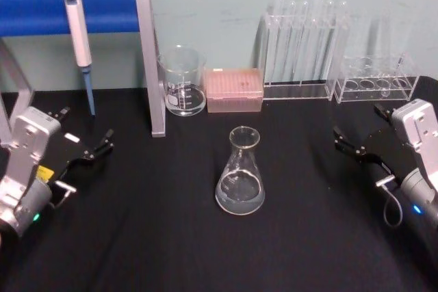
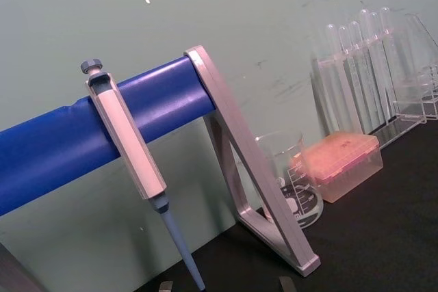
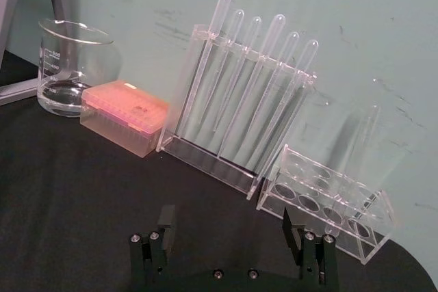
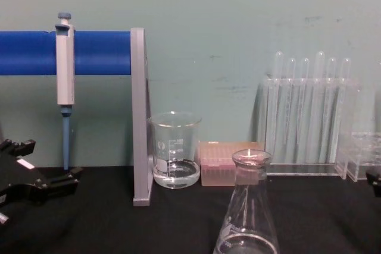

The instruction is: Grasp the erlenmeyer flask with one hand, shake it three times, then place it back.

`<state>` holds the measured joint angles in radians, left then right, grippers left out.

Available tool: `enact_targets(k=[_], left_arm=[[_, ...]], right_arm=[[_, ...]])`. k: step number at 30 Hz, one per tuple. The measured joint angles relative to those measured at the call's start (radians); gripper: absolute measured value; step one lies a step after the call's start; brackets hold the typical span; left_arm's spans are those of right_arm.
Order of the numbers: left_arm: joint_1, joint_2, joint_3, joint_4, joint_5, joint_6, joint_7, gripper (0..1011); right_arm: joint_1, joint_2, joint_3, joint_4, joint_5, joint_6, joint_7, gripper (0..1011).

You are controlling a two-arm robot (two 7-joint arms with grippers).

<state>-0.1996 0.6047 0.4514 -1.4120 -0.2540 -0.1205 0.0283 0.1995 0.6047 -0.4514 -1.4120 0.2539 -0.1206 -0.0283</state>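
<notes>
The erlenmeyer flask (image 1: 240, 176) stands upright on the black table near the middle, with a little clear liquid in its wide base. In the chest view the flask (image 4: 247, 218) is close and low, its round rim uppermost. My left gripper (image 1: 106, 141) is held open above the table's left side, well apart from the flask; its fingertips (image 2: 287, 282) just show in the left wrist view. At the right side my right gripper (image 1: 338, 138) is open too, with nothing between its fingers (image 3: 166, 220), and it points toward the racks at the back.
Along the back wall stand a glass beaker (image 1: 183, 81), a pink tip box (image 1: 235, 89), a tall rack of test tubes (image 1: 301, 49) and a low clear rack (image 1: 380, 80). A pipette (image 1: 79, 32) hangs on a blue bar stand (image 1: 41, 10) whose grey post (image 1: 152, 66) stands left of the beaker.
</notes>
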Motion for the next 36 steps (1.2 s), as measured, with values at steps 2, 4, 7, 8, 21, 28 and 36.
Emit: enact_targets(k=[2, 4, 7, 8, 21, 28, 36], left_arm=[[0.000, 0.000, 0.000, 0.000, 0.000, 0.000, 0.000, 1001], [0.000, 0.000, 0.000, 0.000, 0.000, 0.000, 0.000, 1001], [0.000, 0.000, 0.000, 0.000, 0.000, 0.000, 0.000, 1001], [0.000, 0.000, 0.000, 0.000, 0.000, 0.000, 0.000, 1001], [0.000, 0.000, 0.000, 0.000, 0.000, 0.000, 0.000, 1001], [0.000, 0.000, 0.000, 0.000, 0.000, 0.000, 0.000, 1001], [0.000, 0.000, 0.000, 0.000, 0.000, 0.000, 0.000, 1001]], right_arm=[[0.000, 0.000, 0.000, 0.000, 0.000, 0.000, 0.000, 1000], [0.000, 0.000, 0.000, 0.000, 0.000, 0.000, 0.000, 1000], [0.000, 0.000, 0.000, 0.000, 0.000, 0.000, 0.000, 1000], [0.000, 0.000, 0.000, 0.000, 0.000, 0.000, 0.000, 1000], [0.000, 0.000, 0.000, 0.000, 0.000, 0.000, 0.000, 1000], [-0.009, -0.010, 0.025, -0.002, 0.028, 0.008, 0.032, 1000], [-0.027, -0.016, 0.060, -0.010, 0.070, -0.001, 0.087, 1000]])
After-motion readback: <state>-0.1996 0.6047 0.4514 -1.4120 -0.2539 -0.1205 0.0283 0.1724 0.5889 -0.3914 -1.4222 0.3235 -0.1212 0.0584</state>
